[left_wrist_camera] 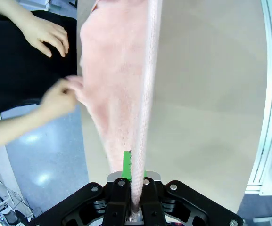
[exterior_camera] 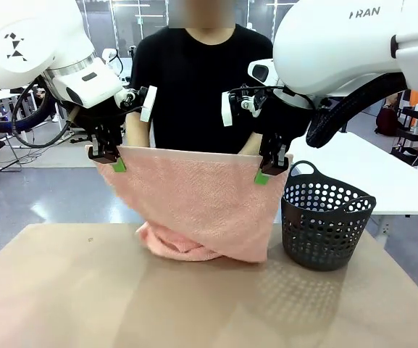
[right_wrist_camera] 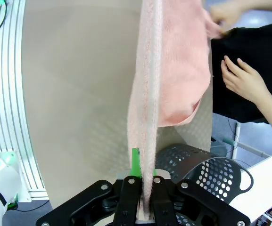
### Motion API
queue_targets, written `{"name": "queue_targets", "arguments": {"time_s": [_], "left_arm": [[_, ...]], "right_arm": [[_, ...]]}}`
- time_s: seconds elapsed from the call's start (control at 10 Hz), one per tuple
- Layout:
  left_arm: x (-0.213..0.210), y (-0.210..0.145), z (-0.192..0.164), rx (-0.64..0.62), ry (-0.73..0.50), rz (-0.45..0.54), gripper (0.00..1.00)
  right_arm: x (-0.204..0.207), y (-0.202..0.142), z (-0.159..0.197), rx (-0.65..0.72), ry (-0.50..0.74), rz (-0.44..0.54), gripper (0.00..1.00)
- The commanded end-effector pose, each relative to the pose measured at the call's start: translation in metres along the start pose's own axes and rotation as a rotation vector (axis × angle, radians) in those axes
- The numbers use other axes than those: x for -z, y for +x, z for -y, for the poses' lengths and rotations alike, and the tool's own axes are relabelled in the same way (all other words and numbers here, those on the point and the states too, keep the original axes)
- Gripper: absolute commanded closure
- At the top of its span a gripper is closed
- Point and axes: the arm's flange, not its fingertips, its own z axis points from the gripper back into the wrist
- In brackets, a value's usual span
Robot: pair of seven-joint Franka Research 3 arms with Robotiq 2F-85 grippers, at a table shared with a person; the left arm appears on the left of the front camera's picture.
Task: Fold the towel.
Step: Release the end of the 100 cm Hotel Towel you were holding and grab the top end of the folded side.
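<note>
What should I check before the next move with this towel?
1. Left pincer shut on a top corner of the towel: ok.
2. Right pincer shut on the other top corner: ok.
3. Top edge stretched nearly level between them: ok.
4. Towel hanging free of the table: not ok, its lower part lies bunched there.
5. Person's hand clear of the towel: not ok, it is at the far edge.
6. Basket clear of the towel: cannot tell, they are very close.
</note>
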Motion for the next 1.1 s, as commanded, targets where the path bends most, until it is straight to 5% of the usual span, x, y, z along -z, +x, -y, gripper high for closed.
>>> {"name": "queue_targets", "arguments": {"time_s": [0.0, 1.0], "left_arm": [[-0.0008, -0.0009, -0.0011, -0.004, 0.012, -0.018, 1.0], [-0.0008, -0.0009, -0.0011, -0.004, 0.012, -0.018, 1.0]], "right_arm": [[-0.0001, -0.0016, 0.0006, -0.004, -0.002, -0.003, 1.0], [-0.0001, -0.0016, 0.0006, -0.004, -0.002, -0.003, 1.0]]}}
